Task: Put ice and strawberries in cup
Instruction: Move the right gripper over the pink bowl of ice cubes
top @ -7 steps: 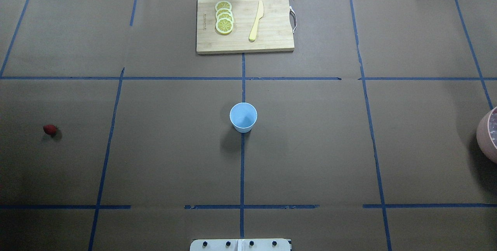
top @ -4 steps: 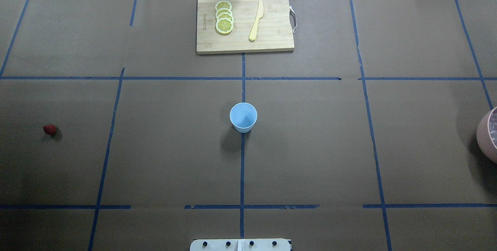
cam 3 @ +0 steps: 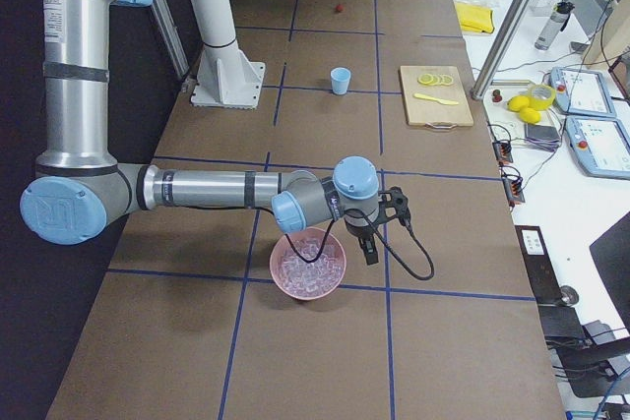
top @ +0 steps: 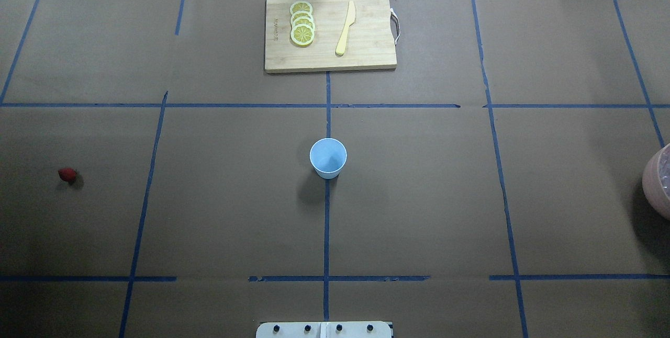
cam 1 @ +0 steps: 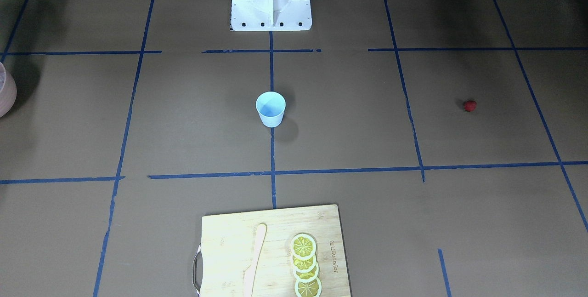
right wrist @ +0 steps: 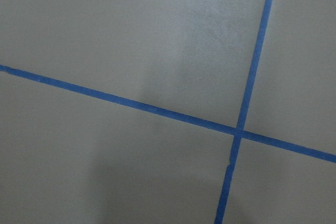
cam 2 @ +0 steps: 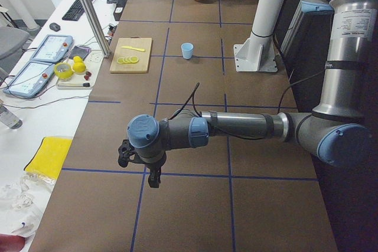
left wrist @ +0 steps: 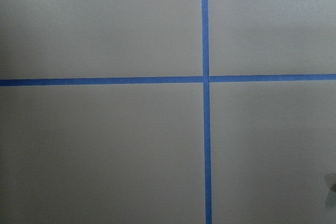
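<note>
Arms show only from the sides, left arm (cam 2: 236, 125) and right arm (cam 3: 197, 189); both jaws are open.

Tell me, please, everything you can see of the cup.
The cup is small, pale blue and tapered, with a thin whitish rim; it looks like paper or plastic. It stands upright, mouth open and apparently empty, mid-table on a blue tape line. Only the table touches it.
</note>
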### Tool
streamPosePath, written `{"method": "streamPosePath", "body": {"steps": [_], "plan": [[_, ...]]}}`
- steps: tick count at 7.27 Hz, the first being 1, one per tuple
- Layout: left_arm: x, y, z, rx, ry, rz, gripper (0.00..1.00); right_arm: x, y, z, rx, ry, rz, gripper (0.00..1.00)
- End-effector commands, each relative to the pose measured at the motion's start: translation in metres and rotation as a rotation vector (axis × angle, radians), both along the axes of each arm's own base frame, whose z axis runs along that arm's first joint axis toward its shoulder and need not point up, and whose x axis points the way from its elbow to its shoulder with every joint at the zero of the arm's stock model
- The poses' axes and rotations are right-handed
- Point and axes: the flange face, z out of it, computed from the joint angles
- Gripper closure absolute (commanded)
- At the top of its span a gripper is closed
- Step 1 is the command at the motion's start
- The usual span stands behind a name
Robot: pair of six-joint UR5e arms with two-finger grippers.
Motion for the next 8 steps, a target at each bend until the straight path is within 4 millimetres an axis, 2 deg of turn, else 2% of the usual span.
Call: {"method": "streamPosePath", "body": {"steps": [1,2,3,4,6,8], "plan": [[-0.001,0.014,0.001,-0.001,0.000,-0.004,0.00,-0.027,0.019,-0.009,0.014,-0.004,-0.076,0.01],[0.000,0.018,0.004,-0.006,0.001,-0.004,0.00,-0.039,0.031,-0.006,0.028,0.002,-0.126,0.01],[0.000,0.018,0.003,-0.004,0.002,-0.004,0.00,-0.038,0.039,0.001,0.064,0.014,-0.174,0.01],[-0.001,0.019,0.004,-0.006,0.001,-0.006,0.00,-0.036,0.042,0.003,0.076,0.016,-0.188,0.02],[-0.001,0.018,0.003,-0.004,0.002,-0.006,0.00,-0.043,0.043,0.010,0.088,0.025,-0.227,0.14],[-0.001,0.018,0.003,-0.004,0.002,-0.006,0.00,-0.045,0.044,0.019,0.095,0.045,-0.290,0.15]]}}
